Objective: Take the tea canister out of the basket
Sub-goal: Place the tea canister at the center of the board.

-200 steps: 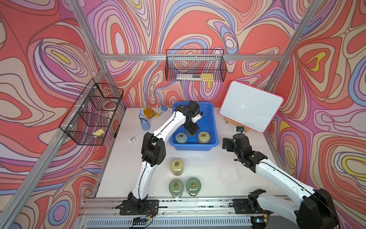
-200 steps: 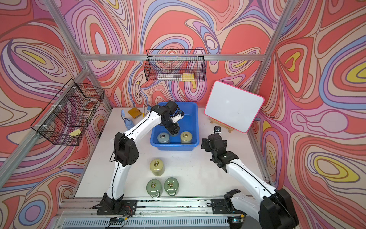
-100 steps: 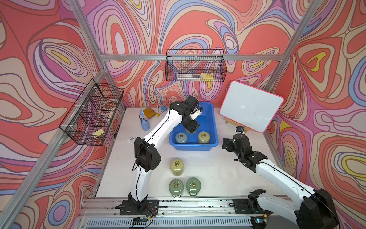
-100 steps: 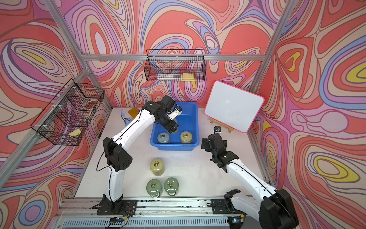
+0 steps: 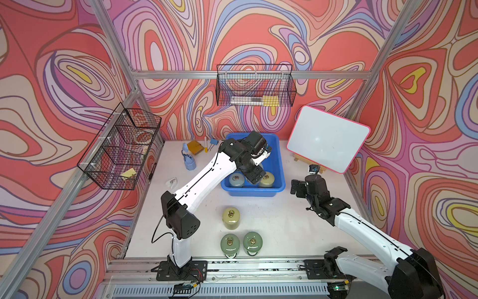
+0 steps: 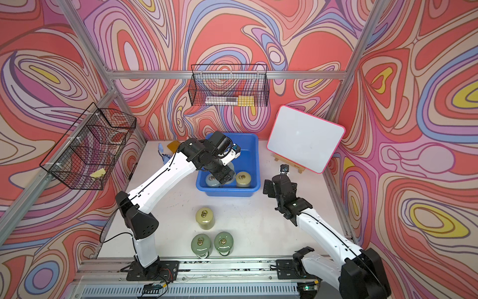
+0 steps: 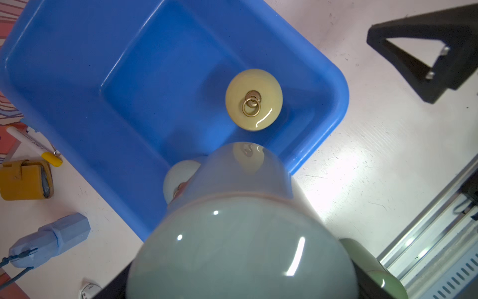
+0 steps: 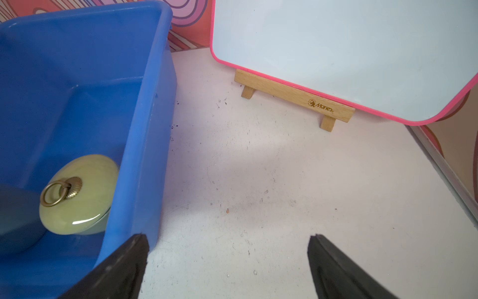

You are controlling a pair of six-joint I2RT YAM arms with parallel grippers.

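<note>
The left end effector (image 5: 254, 177) seemingly pinches the tea canister (image 7: 240, 259), held over the basket (image 7: 77, 51).

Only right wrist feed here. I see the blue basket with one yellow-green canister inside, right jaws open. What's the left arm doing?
Observer: The left gripper is over the basket, jaws closed around a pale blue-grey canister.
Operator: Anything else inside?
Observer: A second pale canister sits beside the yellow-green canister.
Operator: And outside it?
Observer: On the table, an olive canister and two green canisters stand in front of the basket.
</note>
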